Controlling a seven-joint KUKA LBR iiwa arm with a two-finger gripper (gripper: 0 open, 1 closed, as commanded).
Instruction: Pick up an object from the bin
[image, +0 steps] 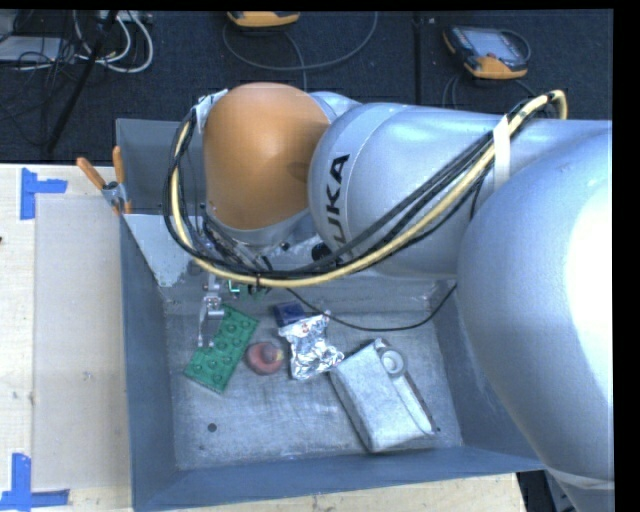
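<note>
A single camera looks steeply down, close over the grey bin (250, 425); the arm (520, 250) fills the right side.

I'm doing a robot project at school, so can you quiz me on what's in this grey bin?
1. True or false: the flat green studded plastic plate lies right of the crumpled silver foil lump.
2. What lies between them? A: small reddish round disc; B: yellow banana; C: wooden spoon.
3. Which thing is the end effector above?
Key: 1 false; 2 A; 3 the green plate.
</note>
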